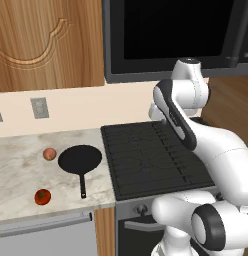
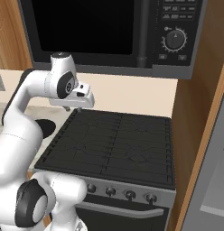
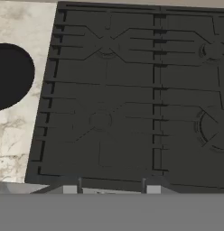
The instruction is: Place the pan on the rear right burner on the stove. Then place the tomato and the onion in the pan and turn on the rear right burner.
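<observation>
Above stove front-left burner, pincer points down, holding nothing

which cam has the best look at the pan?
Left base view: the whole pan lies on the counter left of the stove, handle toward the front. Hand view catches part of its round body; right base view only a dark sliver behind the arm.
</observation>
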Robot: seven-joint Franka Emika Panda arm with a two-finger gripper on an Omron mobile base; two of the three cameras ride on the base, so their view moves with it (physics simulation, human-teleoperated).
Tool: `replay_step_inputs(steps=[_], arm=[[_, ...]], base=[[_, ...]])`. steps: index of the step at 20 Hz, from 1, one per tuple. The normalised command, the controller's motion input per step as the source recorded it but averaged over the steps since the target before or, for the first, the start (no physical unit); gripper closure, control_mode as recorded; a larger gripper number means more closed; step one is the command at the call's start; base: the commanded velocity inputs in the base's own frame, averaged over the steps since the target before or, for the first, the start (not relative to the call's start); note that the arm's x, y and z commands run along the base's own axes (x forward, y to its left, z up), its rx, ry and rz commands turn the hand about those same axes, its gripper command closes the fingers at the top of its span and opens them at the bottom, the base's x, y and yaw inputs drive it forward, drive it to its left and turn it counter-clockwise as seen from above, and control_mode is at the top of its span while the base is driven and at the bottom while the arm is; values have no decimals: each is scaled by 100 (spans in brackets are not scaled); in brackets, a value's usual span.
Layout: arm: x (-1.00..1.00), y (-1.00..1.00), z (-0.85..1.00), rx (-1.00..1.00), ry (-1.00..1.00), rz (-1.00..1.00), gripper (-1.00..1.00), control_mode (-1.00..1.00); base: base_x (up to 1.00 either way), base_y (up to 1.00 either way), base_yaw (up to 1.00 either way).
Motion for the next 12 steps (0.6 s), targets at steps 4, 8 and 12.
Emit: replay_step_inputs(steps=[4,8,12], arm=[[-4,0,0,0,0,0,-100,-100],[-1,0,0,0,0,0,-100,-100],[-2,0,0,0,0,0,-100,-100]], base=[[0,0,0],[0,0,0],[0,0,0]])
